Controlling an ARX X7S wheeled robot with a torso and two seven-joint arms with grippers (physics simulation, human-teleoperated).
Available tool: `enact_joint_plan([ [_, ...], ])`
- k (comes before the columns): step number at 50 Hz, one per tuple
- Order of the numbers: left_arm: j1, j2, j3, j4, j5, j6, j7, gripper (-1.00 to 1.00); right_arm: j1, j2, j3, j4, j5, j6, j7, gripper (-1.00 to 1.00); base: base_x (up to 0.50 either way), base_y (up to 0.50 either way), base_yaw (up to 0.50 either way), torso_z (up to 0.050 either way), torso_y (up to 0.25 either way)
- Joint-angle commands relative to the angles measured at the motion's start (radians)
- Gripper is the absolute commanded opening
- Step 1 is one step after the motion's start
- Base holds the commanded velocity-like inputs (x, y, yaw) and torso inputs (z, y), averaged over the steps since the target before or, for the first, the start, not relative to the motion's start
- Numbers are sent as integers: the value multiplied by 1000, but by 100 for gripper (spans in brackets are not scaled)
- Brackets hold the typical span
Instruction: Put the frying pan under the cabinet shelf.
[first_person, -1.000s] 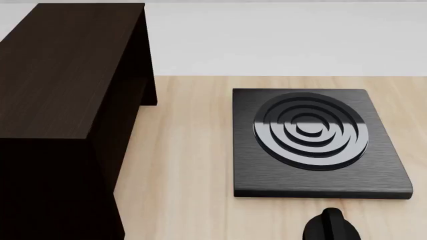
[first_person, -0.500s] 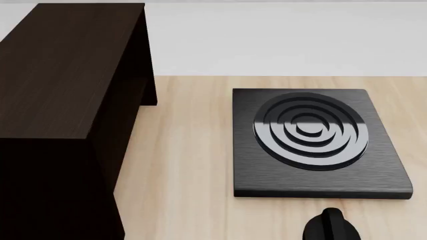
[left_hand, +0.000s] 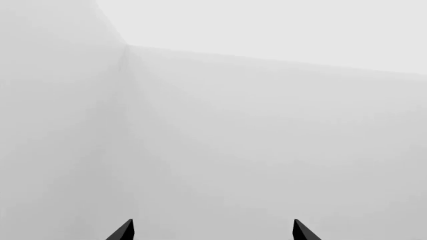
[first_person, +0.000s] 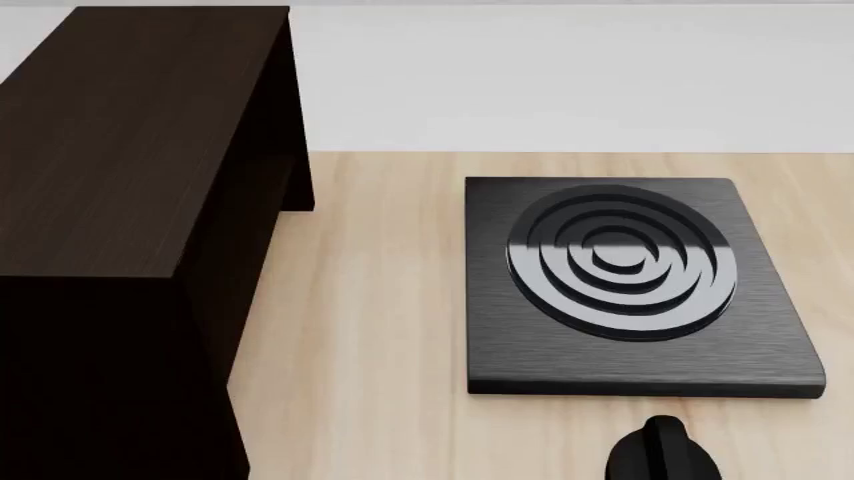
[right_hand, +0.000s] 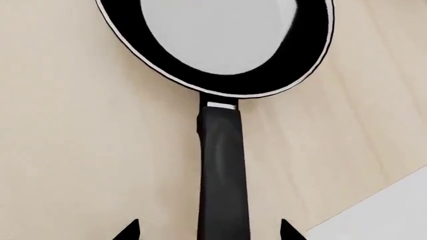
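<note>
nothing has moved in the head view since the earlier frames: the cabinet shelf (first_person: 140, 200), the square black ringed plate (first_person: 627, 285) and the black stove knob at the lower edge sit exactly as before. the step in hand looks like the approach to grasp, not yet the grasp itself. the right gripper (right_hand: 209, 232) hovers spread wide over the light wood worktop (right_hand: 73, 150), its two fingertips apart on either side of the long handle and holding nothing. the frying pan (right_hand: 220, 45) lies flat straight ahead of that gripper, handle pointing back between the fingertips. the left gripper (left_hand: 212, 232) is also spread open and empty, facing only pale blank surface. next, the right gripper probably needs to come down squarely around the handle and close, then carry the pan over to the cabinet shelf and slide it beneath.
</note>
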Motion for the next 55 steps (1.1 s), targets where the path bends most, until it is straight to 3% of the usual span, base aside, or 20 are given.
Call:
enact_joint_plan([
  [1,0,-1,9,-6,5,4,-3,100,-18,-39,60,39,36,-55,72,100,0,0,0,0,0],
  [31,3,-9,30,-20,19,11,-12,100,21,-144,125,192,146,-195,264,100,2,-1,1,-1,0],
  [32,3,-9,31,-21,20,11,-12,100,23,-143,126,195,146,-197,267,-100,0,-3,4,0,0],
  [43,4,-6,38,-37,24,23,-10,100,27,-125,125,164,131,-181,247,-100,4,-3,2,-2,0],
  [55,7,-10,25,-32,13,29,-12,100,38,-40,98,-4,43,-64,91,-100,2,-1,1,-1,0],
])
